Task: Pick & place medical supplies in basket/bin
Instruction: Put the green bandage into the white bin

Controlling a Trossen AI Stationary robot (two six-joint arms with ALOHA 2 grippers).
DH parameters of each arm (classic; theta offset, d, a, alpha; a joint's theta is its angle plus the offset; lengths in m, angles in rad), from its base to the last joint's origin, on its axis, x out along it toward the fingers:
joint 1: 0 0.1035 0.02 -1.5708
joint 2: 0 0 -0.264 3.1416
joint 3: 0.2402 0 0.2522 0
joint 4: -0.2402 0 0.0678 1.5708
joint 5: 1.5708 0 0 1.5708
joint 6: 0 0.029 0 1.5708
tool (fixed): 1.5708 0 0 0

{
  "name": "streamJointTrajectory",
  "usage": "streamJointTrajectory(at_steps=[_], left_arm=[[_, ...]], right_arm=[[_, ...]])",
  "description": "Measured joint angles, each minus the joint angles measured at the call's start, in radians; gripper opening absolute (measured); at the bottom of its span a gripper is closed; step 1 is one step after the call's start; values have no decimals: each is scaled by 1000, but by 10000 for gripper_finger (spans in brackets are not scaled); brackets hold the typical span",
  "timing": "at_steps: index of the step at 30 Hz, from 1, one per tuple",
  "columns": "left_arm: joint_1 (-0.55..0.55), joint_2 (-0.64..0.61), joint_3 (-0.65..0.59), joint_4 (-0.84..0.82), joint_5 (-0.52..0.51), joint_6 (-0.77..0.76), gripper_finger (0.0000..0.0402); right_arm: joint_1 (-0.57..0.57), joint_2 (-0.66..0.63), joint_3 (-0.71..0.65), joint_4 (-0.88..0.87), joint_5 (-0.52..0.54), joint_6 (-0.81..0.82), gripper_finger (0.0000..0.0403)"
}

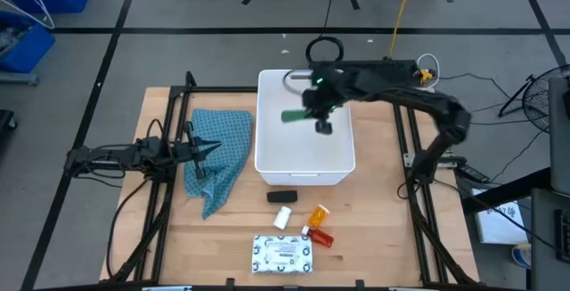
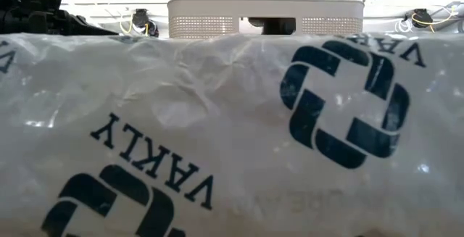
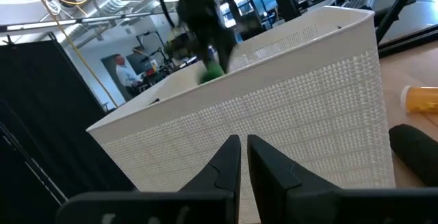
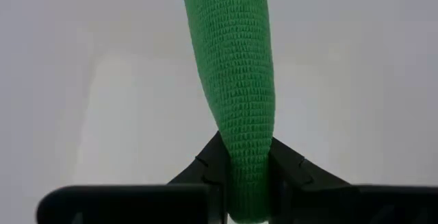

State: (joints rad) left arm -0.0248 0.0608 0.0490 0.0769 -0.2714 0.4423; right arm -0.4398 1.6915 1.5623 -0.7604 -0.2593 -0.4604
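My right gripper (image 1: 313, 116) hangs over the white tub (image 1: 305, 171), shut on the green oblong piece (image 1: 294, 116); the right wrist view shows the green piece (image 4: 239, 80) as a woven roll over the tub's pale floor. The black block (image 1: 281, 197), white bottle (image 1: 282, 217), orange pill bottle (image 1: 318, 214), red tube (image 1: 321, 237) and dotted packet (image 1: 283, 254) lie on the table near of the tub. My left gripper (image 1: 216, 147) waits over the blue cloth, shut, facing the tub's wall (image 3: 274, 114). My right gripper pinches the green oblong piece between its two fingers at one end (image 4: 248, 176). The fingers (image 4: 287, 172) lie along the roll, which sticks out ahead of them. The piece is lifted clear above the tub's floor, its free end (image 1: 287, 117) pointing toward the table's left.
A blue patterned cloth (image 1: 218, 153) lies left of the tub. In the low view a crinkled white plastic bag with dark lettering (image 2: 232, 135) blocks most of the table; the tub's rim (image 2: 264, 12) shows behind it. A person stands far off in the room (image 3: 123, 73).
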Motion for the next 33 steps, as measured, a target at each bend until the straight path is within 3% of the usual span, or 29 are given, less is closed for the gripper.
streamJointTrajectory(at_steps=[6, 16, 26, 33], left_arm=[[0, 0, 0, 0, 0, -2, 33], [0, 0, 0, -1, 0, -4, 33], [0, 0, 0, -1, 0, -6, 33], [0, 0, 0, -2, 1, 6, 33]], right_arm=[[16, 160, 0, 1, 181, -131, 43], [-1, 317, -1, 23, 182, -157, 43], [0, 366, -23, 20, 178, -207, 44], [2, 347, -27, 40, 207, -211, 100]])
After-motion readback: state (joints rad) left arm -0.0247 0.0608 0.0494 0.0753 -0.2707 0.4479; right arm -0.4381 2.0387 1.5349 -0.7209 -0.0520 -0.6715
